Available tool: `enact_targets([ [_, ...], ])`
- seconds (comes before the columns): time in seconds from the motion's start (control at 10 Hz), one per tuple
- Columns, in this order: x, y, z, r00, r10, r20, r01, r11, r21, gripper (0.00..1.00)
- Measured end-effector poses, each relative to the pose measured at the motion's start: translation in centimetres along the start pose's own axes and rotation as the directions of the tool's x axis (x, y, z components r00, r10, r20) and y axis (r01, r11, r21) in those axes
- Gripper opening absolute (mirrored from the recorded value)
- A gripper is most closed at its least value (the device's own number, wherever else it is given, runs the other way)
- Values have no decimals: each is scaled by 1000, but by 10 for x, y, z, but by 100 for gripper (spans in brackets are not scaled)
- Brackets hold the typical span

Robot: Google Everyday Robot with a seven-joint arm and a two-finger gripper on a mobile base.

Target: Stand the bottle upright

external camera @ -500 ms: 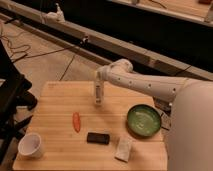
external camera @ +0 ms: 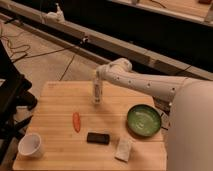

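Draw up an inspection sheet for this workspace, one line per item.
Surface: wooden table, light boards.
Job's things: bottle stands about upright near the far edge.
Clutter: white cup, orange piece, black block, whitish packet, green bowl.
Grippers: pincer pointing down at the bottle's top; contact unclear.
Cables: dark cables on the floor, left.
Surroundings: long rail behind the table.

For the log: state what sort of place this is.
Likely a lab: wooden table, floor cables, metal rail behind. The pincer is at the bottle, near the table's far edge.
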Motion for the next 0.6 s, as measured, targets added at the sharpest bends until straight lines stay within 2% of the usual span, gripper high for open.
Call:
enact_targets([
  [0.6,-4,-1,2,1000,-18,7,17,1000,5,0],
])
